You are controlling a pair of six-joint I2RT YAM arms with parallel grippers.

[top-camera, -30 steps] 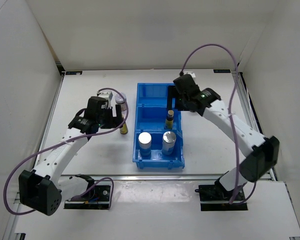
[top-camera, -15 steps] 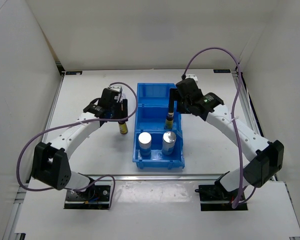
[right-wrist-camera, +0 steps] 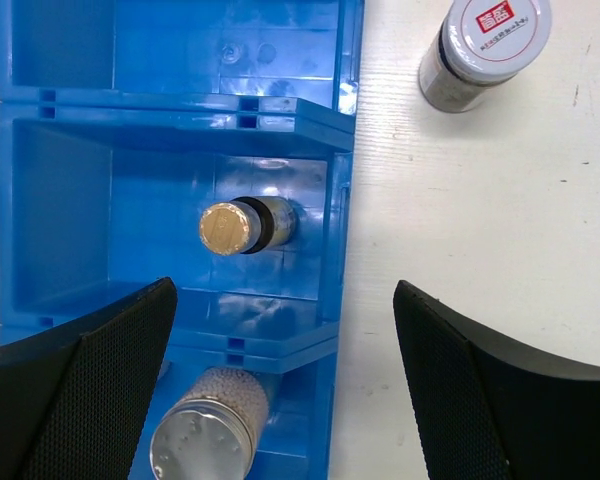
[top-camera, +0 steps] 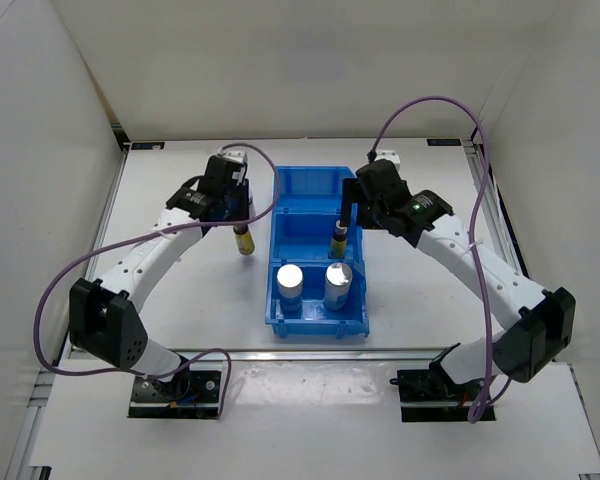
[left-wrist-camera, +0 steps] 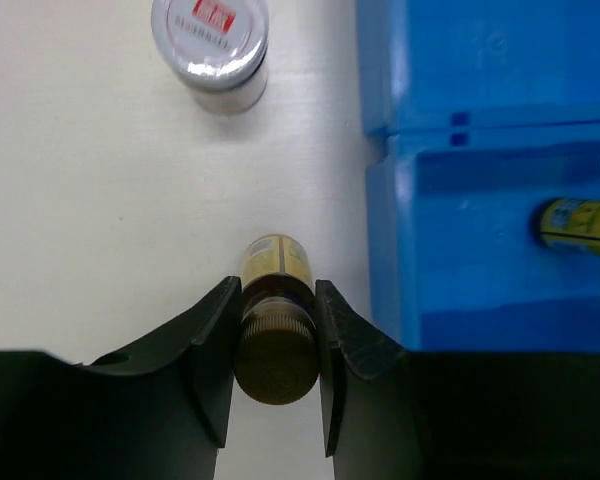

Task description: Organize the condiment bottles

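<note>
My left pincer [left-wrist-camera: 277,295] is clamped on the tan cap of a slim yellow-labelled bottle [left-wrist-camera: 276,262], which hangs over the desk [left-wrist-camera: 100,200] just beside the blue bin [left-wrist-camera: 480,60]. My right pincer [right-wrist-camera: 283,290] hangs wide open over the bin's middle compartment, where a second slim bottle [right-wrist-camera: 230,228] stands.

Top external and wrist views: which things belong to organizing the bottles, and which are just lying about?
Job: two silver-topped cylinders, slim bottle in bin, slim bottle outside bin, two grey-lidded jars, blue bin.
Not job: purple cables.
</note>
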